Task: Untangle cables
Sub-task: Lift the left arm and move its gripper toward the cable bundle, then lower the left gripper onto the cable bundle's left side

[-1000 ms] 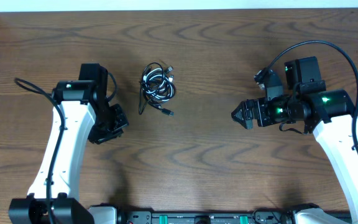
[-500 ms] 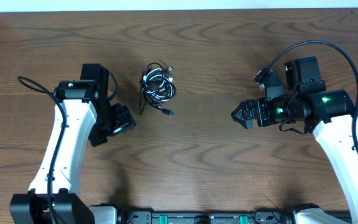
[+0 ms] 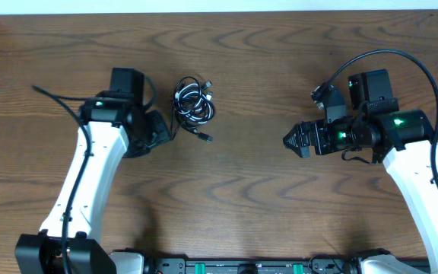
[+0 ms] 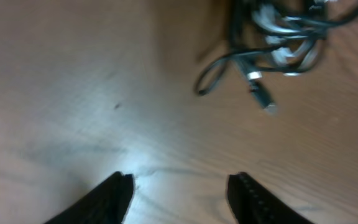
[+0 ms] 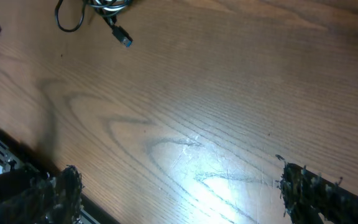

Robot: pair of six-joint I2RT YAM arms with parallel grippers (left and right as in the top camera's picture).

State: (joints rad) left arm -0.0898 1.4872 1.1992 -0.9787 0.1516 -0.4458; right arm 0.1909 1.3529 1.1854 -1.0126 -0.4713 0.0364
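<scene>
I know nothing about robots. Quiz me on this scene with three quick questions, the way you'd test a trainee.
1. Which is nearer the cable bundle: A, the left gripper, or B, the right gripper?
2. True or false: the cable bundle is lifted clear of the table.
3. Fill in: both grippers hold nothing, and their jaws stand ____.

Key: 1 A. 2 False, it lies on the table. 3 open.

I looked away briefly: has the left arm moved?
Yes. The left fingers swung forward, toward the cables, which stayed put.
</scene>
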